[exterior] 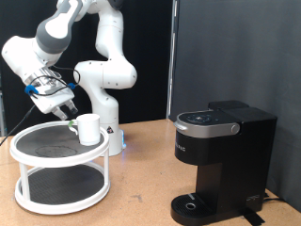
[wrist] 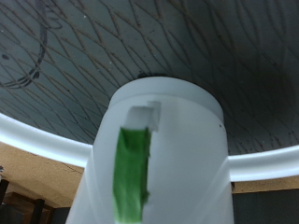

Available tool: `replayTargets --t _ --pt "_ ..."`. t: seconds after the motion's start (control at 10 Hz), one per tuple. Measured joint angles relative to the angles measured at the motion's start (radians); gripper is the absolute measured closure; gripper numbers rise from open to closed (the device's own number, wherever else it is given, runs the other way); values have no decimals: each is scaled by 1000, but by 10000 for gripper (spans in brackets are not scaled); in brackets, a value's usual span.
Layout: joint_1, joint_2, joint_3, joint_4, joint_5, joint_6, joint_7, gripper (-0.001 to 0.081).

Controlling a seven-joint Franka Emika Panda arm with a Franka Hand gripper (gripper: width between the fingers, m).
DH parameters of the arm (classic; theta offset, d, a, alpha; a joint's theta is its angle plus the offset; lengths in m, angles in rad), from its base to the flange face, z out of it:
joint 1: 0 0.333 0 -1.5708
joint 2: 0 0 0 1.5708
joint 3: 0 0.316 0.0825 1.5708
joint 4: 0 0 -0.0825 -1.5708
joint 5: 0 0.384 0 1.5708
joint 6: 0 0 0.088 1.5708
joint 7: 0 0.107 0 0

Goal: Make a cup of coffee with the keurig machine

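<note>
- In the exterior view we see the gripper (exterior: 66, 110) at the view's left, tilted down over a round white 2-tier stand (exterior: 58, 168), its fingertips just beside the cup (exterior: 89, 128).
- The cup stands upright on the stand's dark top tier, near the edge facing the keurig machine (exterior: 222, 160) (black, lid down), which sits well apart at the view's right on the wooden table (exterior: 141, 188).
- The jaws stand open.
- In the wrist view the cup (wrist: 168, 159) fills the frame very close, its handle taped green outside, with the dark patterned tier (wrist: 112, 47) behind; no fingers show.
</note>
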Motion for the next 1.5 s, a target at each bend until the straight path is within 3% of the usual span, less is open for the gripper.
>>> replayTargets --t 0.1,0.2,0.7,0.8,0.9,1.0,1.1,1.2,1.3,1.4,1.5 --pt "7 18 0 0 14 7 -16 98" --pt "13 34 0 0 28 13 -28 78" --pt "29 84 0 -1 68 28 -74 72" --pt "29 86 0 -1 68 29 -77 197" --pt "29 87 0 -2 68 29 -80 197" --pt "29 87 0 -2 68 29 -81 333" --pt "29 87 0 -2 68 29 -81 333" --pt "29 87 0 -2 68 29 -82 541" --pt "29 87 0 -2 68 29 -82 679" --pt "29 87 0 -2 68 25 -82 679" --pt "28 86 0 0 68 12 -82 766"
